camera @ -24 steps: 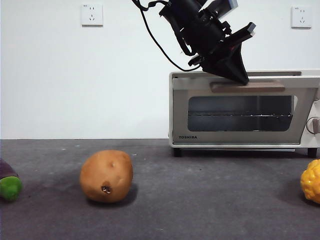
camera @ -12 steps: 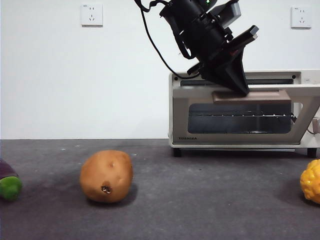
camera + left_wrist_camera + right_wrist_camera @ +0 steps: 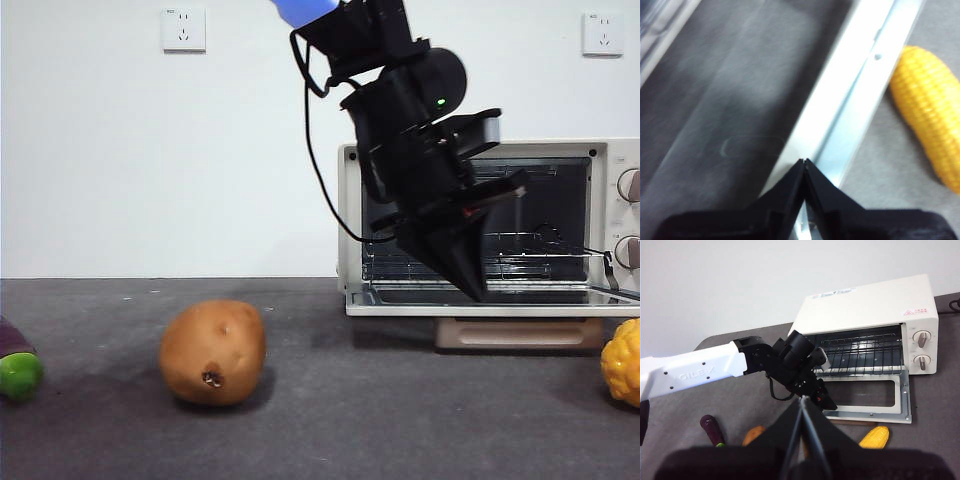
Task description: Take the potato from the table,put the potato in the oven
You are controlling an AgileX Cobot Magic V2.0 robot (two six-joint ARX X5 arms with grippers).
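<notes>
The potato (image 3: pixel 213 352), orange-brown with a small dark spot, lies on the table (image 3: pixel 330 420) at the front left, also seen as an orange patch (image 3: pixel 754 435) in the right wrist view. The oven (image 3: pixel 352 220) stands at the back right with its door (image 3: pixel 500 297) folded down flat and the wire rack showing. My left gripper (image 3: pixel 478 290) hangs shut with its tip (image 3: pixel 804 162) just over the door's metal frame (image 3: pixel 860 85), nothing between the jaws. My right gripper (image 3: pixel 802 399) waits high above the table, shut and empty, looking down on the oven (image 3: pixel 865 302).
A yellow corn cob (image 3: pixel 625 360) lies in front of the oven's right end, close to the open door (image 3: pixel 930 115). A purple-and-green eggplant (image 3: pixel 15 365) sits at the far left. The door's beige handle (image 3: pixel 515 333) hangs under its front edge.
The oven door has swung down from nearly closed to fully open. My left gripper came down and forward with it, from the handle near the top to the lowered door.
</notes>
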